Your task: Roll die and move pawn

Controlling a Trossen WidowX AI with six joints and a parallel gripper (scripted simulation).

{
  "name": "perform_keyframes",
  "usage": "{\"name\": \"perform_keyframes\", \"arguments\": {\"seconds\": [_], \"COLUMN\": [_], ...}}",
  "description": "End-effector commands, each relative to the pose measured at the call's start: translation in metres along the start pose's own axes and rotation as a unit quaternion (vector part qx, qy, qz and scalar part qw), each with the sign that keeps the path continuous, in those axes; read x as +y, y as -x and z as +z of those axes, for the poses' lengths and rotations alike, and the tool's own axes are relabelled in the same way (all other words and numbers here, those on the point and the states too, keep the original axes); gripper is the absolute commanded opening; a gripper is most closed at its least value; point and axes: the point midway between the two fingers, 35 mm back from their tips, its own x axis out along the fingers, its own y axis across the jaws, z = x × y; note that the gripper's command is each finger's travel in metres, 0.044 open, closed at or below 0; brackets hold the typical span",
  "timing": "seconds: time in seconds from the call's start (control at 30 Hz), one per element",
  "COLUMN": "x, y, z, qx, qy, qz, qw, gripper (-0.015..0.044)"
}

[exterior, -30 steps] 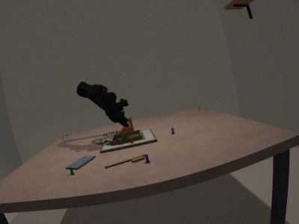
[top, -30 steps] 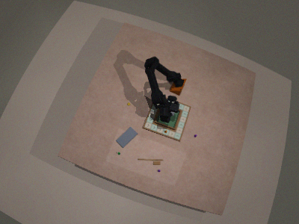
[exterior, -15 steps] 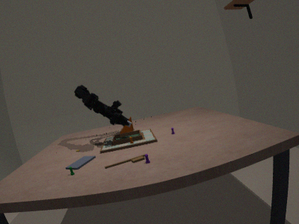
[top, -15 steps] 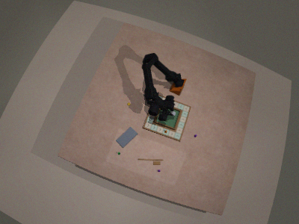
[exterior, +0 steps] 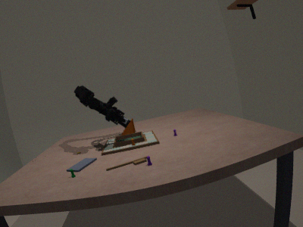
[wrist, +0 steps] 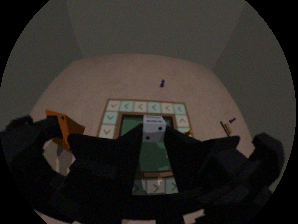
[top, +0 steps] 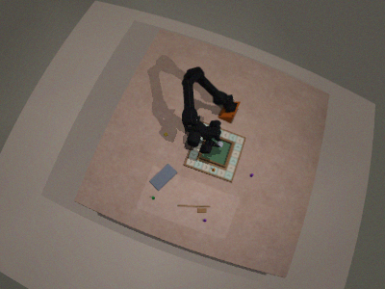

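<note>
My gripper (top: 218,144) (exterior: 127,123) is shut on a pale grey die (top: 220,144) (wrist: 154,131), held at the fingertips above the dice tray. In the wrist view one die face shows two dark pips; the foreshortened face above it is too blurred to count. The tray has a green floor (top: 215,157) (wrist: 155,156) and brown walls; no other die shows in it. The board (top: 237,154) (exterior: 151,138) (wrist: 140,106) has white and mint squares with arrows around the tray. A small orange pawn (top: 213,170) (exterior: 132,142) (wrist: 189,133) stands on one side of the ring.
An orange wedge (top: 229,113) (exterior: 130,129) (wrist: 64,129) stands by the arm's base. A blue-grey slab (top: 164,177) (exterior: 82,164), a green piece (top: 153,197) (exterior: 73,173), a thin stick (top: 188,206) and two purple pieces (top: 251,175) (top: 204,220) lie or stand around the board.
</note>
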Motion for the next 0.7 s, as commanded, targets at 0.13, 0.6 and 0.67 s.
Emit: {"name": "perform_keyframes", "arguments": {"seconds": [0.13,0.6,0.67], "x": [0.000,0.000,0.000], "y": [0.000,0.026,0.025], "z": [0.000,0.030,0.030], "qx": [0.000,-0.004,0.004], "qy": [0.000,-0.001,-0.002], "qz": [-0.001,0.002,0.005], "qw": [1.000,1.000,1.000], "gripper": [0.0026,0.0394,0.0440]}}
